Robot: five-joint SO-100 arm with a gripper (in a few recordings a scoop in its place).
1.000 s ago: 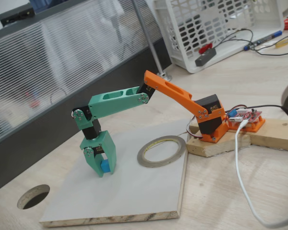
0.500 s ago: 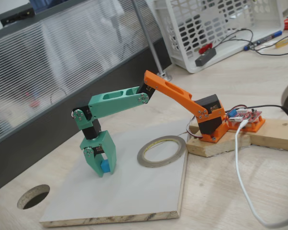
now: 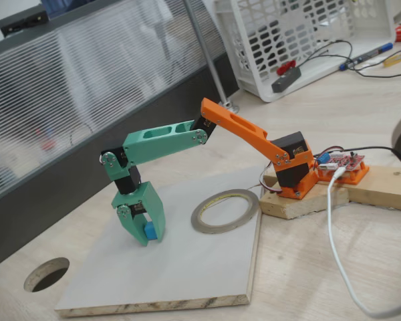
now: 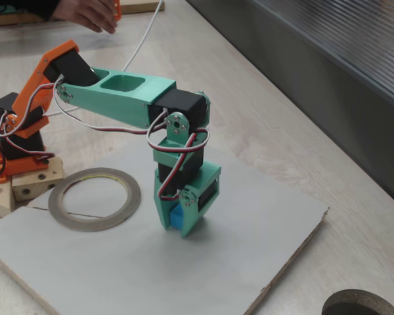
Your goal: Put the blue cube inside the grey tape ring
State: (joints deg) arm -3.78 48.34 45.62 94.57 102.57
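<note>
Both fixed views: green pincer (image 3: 146, 235) closed on the cube (image 3: 150, 231) (blue, between its jaws), low over a pale board (image 3: 187, 274) on the surface. Ring (image 3: 224, 210) lies flat on the board near the orange base (image 3: 295, 175), apart from the pincer; a round hole (image 3: 45, 274) is cut beside the board.

The blue cube (image 3: 150, 231) sits half hidden between the green fingers (image 3: 142, 235) (contact unclear).

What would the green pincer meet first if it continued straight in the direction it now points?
The pincer, shut on the blue cube, points almost straight down, so it would probably meet the white board just beneath it.
</note>
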